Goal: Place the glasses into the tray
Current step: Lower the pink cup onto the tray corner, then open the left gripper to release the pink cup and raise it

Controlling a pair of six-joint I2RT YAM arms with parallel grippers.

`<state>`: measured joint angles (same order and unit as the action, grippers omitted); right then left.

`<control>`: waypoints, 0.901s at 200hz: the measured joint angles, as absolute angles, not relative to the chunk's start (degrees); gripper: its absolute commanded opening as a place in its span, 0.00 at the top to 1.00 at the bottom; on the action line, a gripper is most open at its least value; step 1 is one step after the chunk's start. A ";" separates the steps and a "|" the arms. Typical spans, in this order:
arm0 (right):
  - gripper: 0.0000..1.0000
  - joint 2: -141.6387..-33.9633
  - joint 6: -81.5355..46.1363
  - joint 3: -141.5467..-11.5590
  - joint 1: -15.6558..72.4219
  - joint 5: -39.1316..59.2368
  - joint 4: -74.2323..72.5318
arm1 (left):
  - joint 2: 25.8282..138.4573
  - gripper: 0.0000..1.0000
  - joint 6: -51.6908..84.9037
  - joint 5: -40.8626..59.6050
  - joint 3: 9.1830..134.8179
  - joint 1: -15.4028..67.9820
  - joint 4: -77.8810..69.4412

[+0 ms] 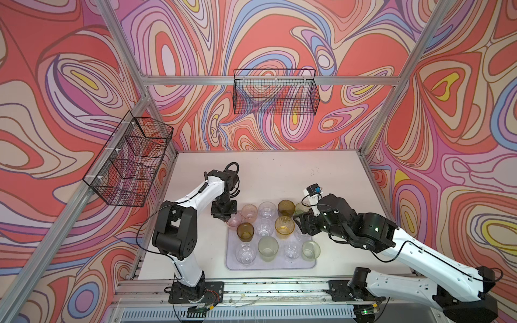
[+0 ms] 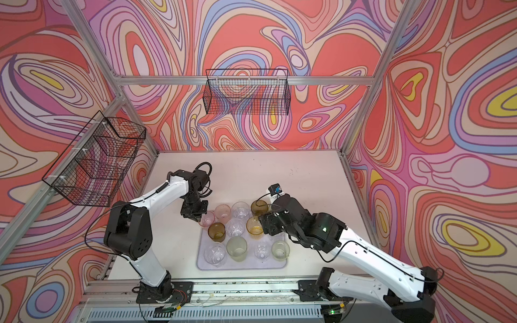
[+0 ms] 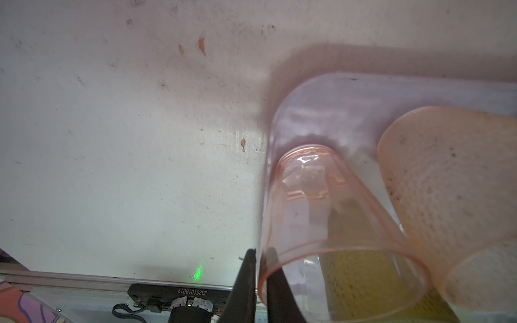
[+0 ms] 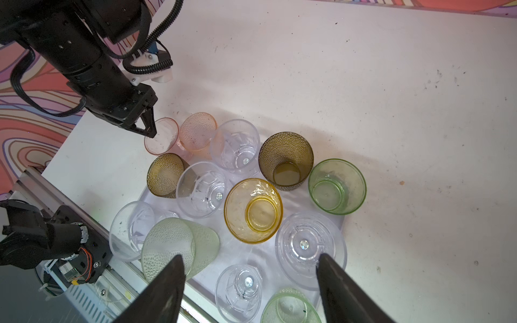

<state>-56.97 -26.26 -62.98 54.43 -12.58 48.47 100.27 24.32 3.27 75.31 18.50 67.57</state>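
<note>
Here, a white table (image 1: pixel 279 173) is seen from above. On the left, the left gripper (image 1: pixel 226 217) is lowered over a pink glass (image 1: pixel 234 223), which is stood upright in the far left corner of the pale lilac tray (image 1: pixel 232 264). Its rim is straddled by the nearly closed jaws; whether the wall is pinched or let go cannot be told. The other glasses (image 1: pixel 284 226), clear, amber, olive and green, are packed in rows. On the right, the right gripper (image 4: pixel 251 258) is held above them, spread wide, nothing grasped.
</note>
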 measured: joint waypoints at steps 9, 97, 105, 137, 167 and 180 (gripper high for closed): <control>0.23 -56.97 -26.26 -62.98 54.43 -12.56 48.47 | 100.27 0.80 24.47 3.25 75.20 18.52 67.59; 0.23 -56.97 -26.26 -62.98 54.43 -12.56 48.45 | 99.83 0.71 25.17 3.14 74.98 18.81 67.72; 0.23 -56.97 -26.26 -62.98 54.43 -12.56 48.45 | 99.50 0.70 25.28 3.03 74.98 18.81 67.81; 0.23 -56.99 -26.20 -62.74 54.43 -12.58 48.18 | 96.99 0.60 25.32 2.35 75.22 18.81 68.93; 0.21 -56.97 -25.78 -62.15 54.43 -12.86 47.37 | 94.21 0.44 25.32 1.28 78.00 18.81 71.07; 0.19 -56.93 -25.45 -61.67 54.43 -13.06 46.78 | 92.95 0.34 25.28 0.75 79.79 18.81 72.05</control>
<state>-56.93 -25.45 -61.67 54.43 -13.06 46.78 92.95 25.28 0.75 79.79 18.81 72.05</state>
